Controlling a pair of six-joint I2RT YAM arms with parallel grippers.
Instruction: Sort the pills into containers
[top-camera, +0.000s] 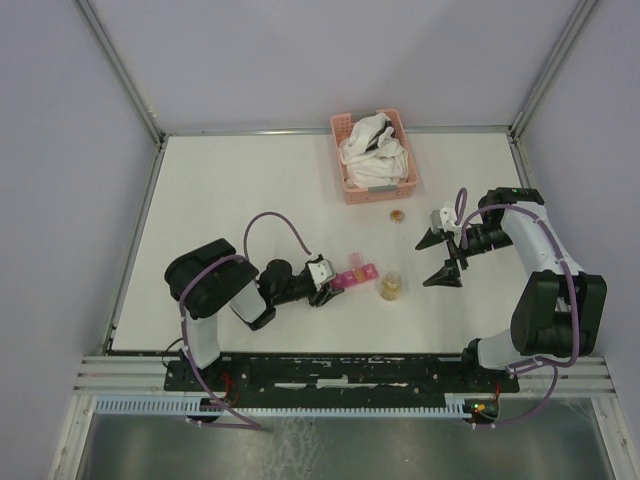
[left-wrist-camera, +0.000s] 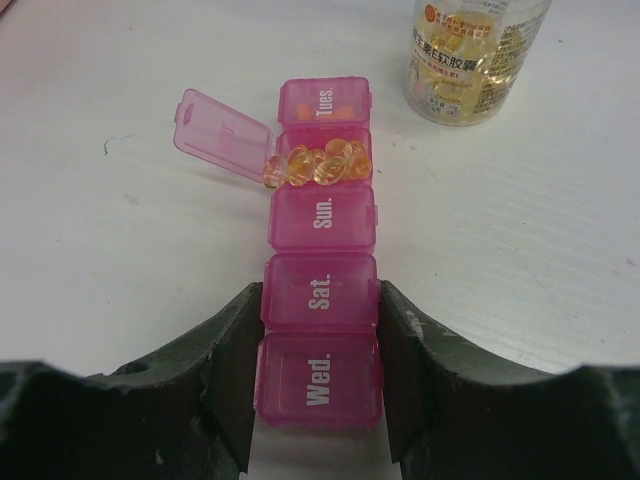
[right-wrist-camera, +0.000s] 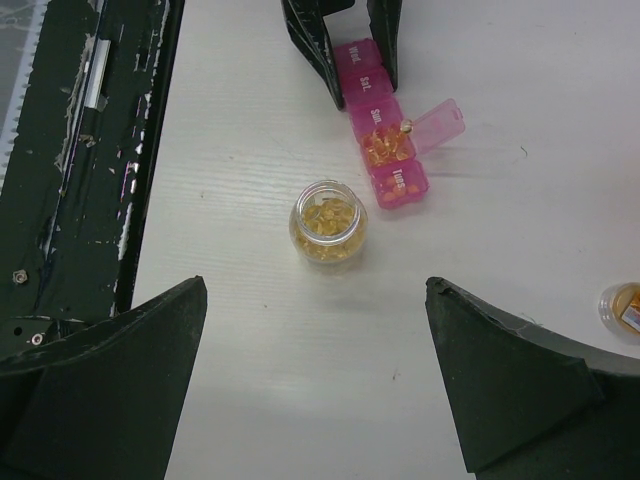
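Pink translucent plastic, the containers (left-wrist-camera: 320, 215) lie on the white counter (left-wrist-camera: 120, 260), their Wed./Sat. end pinched in the left claw (left-wrist-camera: 320, 295). One lid (left-wrist-camera: 222, 133) stands open (amber pills (left-wrist-camera: 318, 163) heaped inside). More pills fill the clear jar (right-wrist-camera: 327, 222) just beside the strip, and the right claw (right-wrist-camera: 315, 290) is spread wide near it.

Pink strip box (left-wrist-camera: 322, 218) lids marked Tues., Sun., Sat., Wed., clear jar (left-wrist-camera: 478, 60) label in small Chinese print
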